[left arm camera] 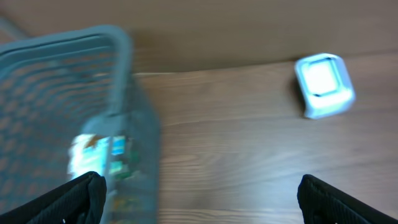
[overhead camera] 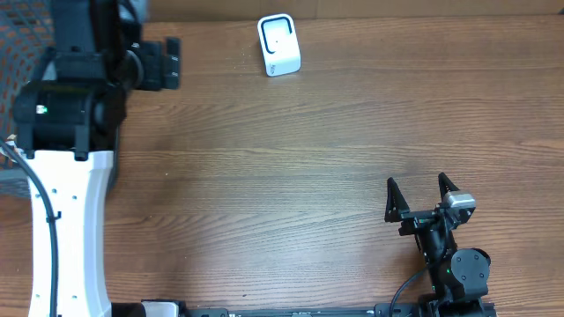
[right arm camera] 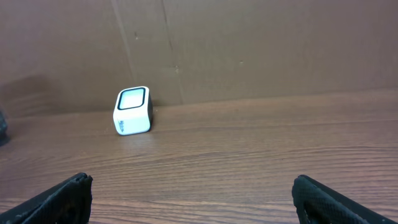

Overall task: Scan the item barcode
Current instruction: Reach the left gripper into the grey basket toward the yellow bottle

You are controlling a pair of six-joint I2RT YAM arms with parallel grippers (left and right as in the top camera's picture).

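The white barcode scanner [overhead camera: 279,46] with a glass window stands at the back of the table, also seen in the left wrist view [left arm camera: 323,85] and the right wrist view [right arm camera: 132,110]. A colourful packet, the item [left arm camera: 99,155], lies blurred inside a grey-blue mesh basket [left arm camera: 118,68]. My left gripper [left arm camera: 199,193] is open and empty, with the basket below and to its left. In the overhead view its fingers stick out to the right of the left arm [overhead camera: 70,97]. My right gripper [overhead camera: 417,189] is open and empty over bare wood at the front right.
The basket [overhead camera: 13,40] sits at the table's far left edge, mostly covered by the left arm. A brown wall [right arm camera: 249,43] closes off the back of the wooden table [overhead camera: 291,176].
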